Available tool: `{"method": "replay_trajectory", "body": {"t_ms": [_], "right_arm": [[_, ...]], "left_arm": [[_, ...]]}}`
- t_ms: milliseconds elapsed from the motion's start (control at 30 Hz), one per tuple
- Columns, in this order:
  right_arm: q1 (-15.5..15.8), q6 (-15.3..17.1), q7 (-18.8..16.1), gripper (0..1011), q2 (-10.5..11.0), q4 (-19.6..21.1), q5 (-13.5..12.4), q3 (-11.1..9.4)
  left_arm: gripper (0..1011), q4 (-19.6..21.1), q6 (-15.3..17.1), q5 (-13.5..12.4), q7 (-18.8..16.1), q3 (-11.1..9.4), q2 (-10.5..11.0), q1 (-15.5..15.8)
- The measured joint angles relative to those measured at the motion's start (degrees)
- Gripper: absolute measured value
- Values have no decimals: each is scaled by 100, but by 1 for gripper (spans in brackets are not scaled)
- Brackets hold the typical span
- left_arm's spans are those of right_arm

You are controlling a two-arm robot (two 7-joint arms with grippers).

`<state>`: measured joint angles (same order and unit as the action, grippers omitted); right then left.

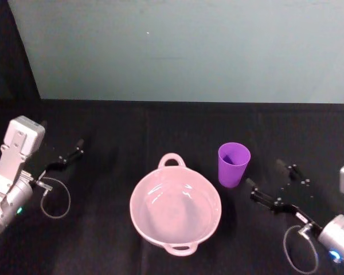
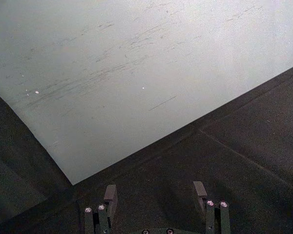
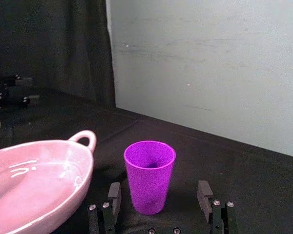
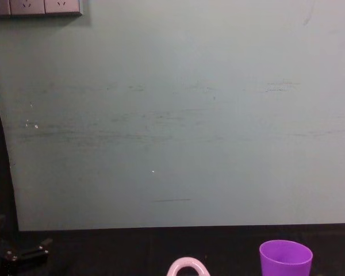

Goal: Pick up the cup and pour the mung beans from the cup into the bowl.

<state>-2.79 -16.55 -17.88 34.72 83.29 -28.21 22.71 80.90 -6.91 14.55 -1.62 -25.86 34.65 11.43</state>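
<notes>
Smooth bright purple plastic cup [image 1: 234, 164], tapered to the base, no handle, stands upright on the black cloth-covered table [image 1: 103, 229], just to the right of the pale pink round bowl [image 1: 175, 212] w/ two loop handles. Cup is near the bowl's far-right rim, w/ a narrow strip of cloth btwn them. Can't tell what's in the cup; the inside reads dark from above. Bowl interior is glossy pink, nothing visible in it.

Right gripper [image 1: 265, 173] sits low over the table to the right of the cup, fingers spread wide, holding nothing. Its nearer fingertip is close to the cup's side but apart from it. In the right wrist view the cup [image 3: 149, 175] stands in front of the right gripper [image 3: 159, 191], lined up w/ the gap btwn the two black fingers [image 3: 114, 195], and the bowl [image 3: 34, 180] lies beside it.

Left gripper [image 1: 74, 150] is parked at the table's left side, well apart from bowl and cup. In the left wrist view the left gripper [image 2: 155, 192] has its fingers wide apart, nothing btwn them, facing the black cloth and the grey-green wall panel [image 2: 136, 73].

Chest view: cup [image 4: 285, 260] at lower right, one bowl handle [image 4: 188, 265] poking up at the bottom edge, the wall panel behind both.
</notes>
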Motion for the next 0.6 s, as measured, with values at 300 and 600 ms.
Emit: {"method": "replay_trajectory", "body": {"t_ms": [300,600], "right_arm": [[-428,30,-229,1002,-409,-548,238,190],[-808,-77,-461,1002,-816,-1170,251,184]], "left_arm": [[1012,0,0,0,0,0,0,0],[1011,0,0,0,0,0,0,0]]}}
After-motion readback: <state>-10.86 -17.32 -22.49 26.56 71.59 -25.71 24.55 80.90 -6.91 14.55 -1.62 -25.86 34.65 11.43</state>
